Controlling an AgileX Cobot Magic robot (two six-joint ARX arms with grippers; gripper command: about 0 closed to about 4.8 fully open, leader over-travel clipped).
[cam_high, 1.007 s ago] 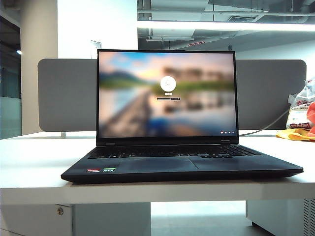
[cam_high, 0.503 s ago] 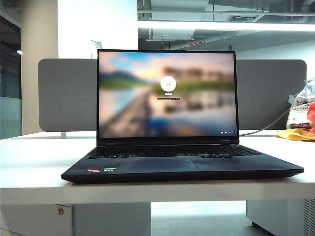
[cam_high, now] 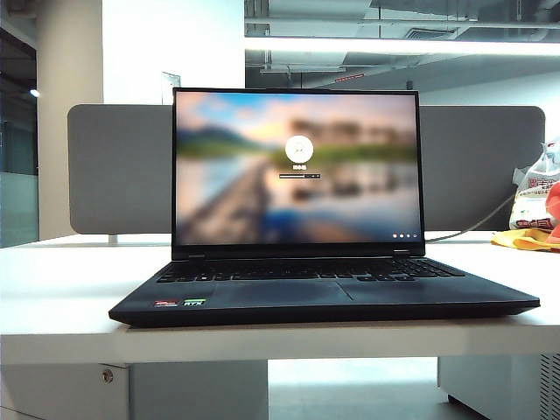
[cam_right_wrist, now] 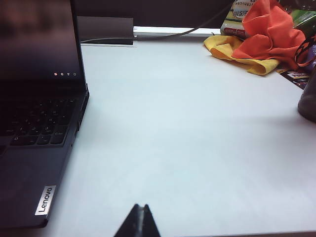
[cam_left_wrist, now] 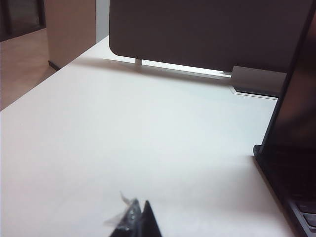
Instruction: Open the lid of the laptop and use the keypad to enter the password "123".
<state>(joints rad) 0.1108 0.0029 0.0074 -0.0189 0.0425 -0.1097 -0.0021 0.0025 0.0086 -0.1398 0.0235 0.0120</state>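
Note:
The black laptop [cam_high: 262, 296] sits in the middle of the white table with its lid [cam_high: 297, 166] standing upright and a blurred login screen lit on it. The keypad [cam_high: 306, 270] runs as a dark strip below the screen. Neither gripper appears in the exterior view. In the left wrist view my left gripper [cam_left_wrist: 139, 208] hovers over bare table beside the laptop's side edge [cam_left_wrist: 289, 163], its tips pressed together and empty. My right gripper [cam_right_wrist: 140, 207] is also shut and empty, over the table on the other side of the laptop [cam_right_wrist: 29, 177], near the keys [cam_right_wrist: 34, 126].
A wide grey divider board [cam_high: 118, 171] stands behind the laptop. Orange and yellow cloths [cam_right_wrist: 266, 34], a snack bag [cam_high: 532, 197] and a dark object [cam_right_wrist: 308, 101] lie at the back right. A black cable [cam_right_wrist: 187, 32] runs along the back. The table's front edge [cam_high: 262, 346] is close to the laptop.

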